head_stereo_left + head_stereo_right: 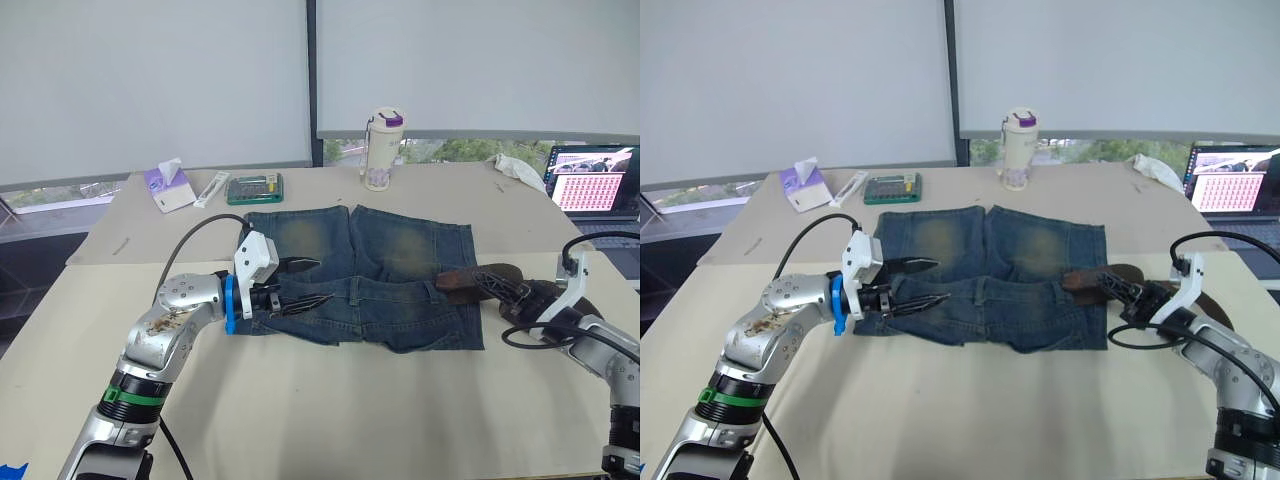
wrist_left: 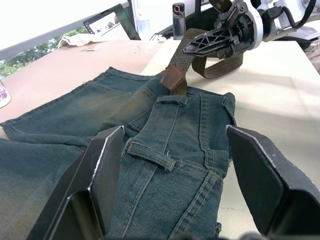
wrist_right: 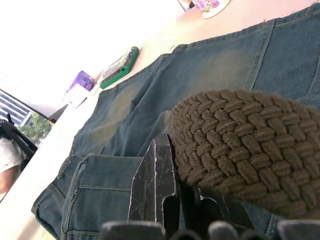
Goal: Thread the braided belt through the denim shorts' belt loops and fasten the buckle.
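Denim shorts (image 1: 375, 275) lie flat mid-worktop (image 1: 330, 410). Left gripper (image 1: 300, 285), fingers apart, sits at their waistband; right gripper (image 1: 1118, 285) is clamped on the braided belt (image 1: 1095, 279). Behind: tumbler (image 1: 383, 150), tissues (image 1: 168, 186), laptop (image 1: 593, 178).

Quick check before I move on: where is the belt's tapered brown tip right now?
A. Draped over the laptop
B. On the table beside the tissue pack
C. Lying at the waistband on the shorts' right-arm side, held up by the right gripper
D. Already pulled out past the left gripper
C. The braided belt tip rests at the edge of the denim shorts, with the right gripper shut on the strap; the left gripper waits open.
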`<state>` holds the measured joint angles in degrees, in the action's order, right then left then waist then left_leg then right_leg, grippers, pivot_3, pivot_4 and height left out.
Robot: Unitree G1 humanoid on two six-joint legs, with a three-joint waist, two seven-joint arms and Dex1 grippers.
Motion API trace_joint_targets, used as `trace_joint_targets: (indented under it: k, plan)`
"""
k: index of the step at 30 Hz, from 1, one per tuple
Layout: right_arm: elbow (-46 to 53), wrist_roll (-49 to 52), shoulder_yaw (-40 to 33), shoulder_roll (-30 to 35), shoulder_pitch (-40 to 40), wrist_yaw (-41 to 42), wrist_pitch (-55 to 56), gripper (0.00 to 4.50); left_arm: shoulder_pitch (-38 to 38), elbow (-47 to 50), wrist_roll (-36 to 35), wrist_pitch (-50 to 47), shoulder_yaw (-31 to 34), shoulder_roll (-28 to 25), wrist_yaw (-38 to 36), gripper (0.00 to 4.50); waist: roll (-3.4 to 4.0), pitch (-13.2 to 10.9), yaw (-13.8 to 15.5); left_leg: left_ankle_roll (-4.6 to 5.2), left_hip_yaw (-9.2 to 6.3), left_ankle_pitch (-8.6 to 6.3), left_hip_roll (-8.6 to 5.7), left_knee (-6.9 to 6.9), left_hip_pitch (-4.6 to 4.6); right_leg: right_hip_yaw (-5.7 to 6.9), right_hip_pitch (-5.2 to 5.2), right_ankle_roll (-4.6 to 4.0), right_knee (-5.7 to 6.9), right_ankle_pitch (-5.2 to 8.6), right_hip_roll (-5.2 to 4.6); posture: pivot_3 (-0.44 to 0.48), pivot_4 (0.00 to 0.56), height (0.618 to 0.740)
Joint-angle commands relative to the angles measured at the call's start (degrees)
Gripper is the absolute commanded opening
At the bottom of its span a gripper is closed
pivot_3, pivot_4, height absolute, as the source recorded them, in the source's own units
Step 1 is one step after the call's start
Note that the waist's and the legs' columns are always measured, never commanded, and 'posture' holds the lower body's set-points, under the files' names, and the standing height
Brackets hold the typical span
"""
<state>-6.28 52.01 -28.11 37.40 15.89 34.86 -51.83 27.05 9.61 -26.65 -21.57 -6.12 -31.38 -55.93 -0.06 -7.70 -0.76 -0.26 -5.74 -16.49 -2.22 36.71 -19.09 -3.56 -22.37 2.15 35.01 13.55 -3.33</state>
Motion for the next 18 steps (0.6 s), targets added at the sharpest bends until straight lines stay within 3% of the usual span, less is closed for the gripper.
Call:
trace_joint_targets:
  k: [1,11,18]
  plan:
    - [0.03,-0.42,-0.51,-0.25,0.20,0.22,0.76,0.00,0.72,1.69,0.05,-0.06,0.31,0.02,-0.24,3.45,0.00,0.00,-0.05,0.00,0.00,0.00,0.00,0.01,0.00,0.00,0.00,0.00,0.00,0.00,0.00,0.000,0.150,0.740]
    - [-0.66,0.54,-0.18,-1.01,0.28,0.87,-2.28,0.00,-0.22,2.89,-0.16,-0.82,0.68,-0.27,0.10,3.45,0.00,0.00,-0.04,0.00,0.00,0.00,0.01,0.01,0.00,0.00,0.00,0.00,0.00,0.00,0.01,0.000,0.150,0.740]
    - [-8.10,-0.54,0.86,-2.38,3.05,0.82,-3.96,0.00,-0.06,2.69,0.14,-0.88,0.18,-0.12,-0.16,3.45,0.02,0.01,-0.10,0.00,0.01,0.00,0.01,0.01,0.02,-0.01,0.01,-0.01,0.02,-0.01,0.01,0.000,0.150,0.740]
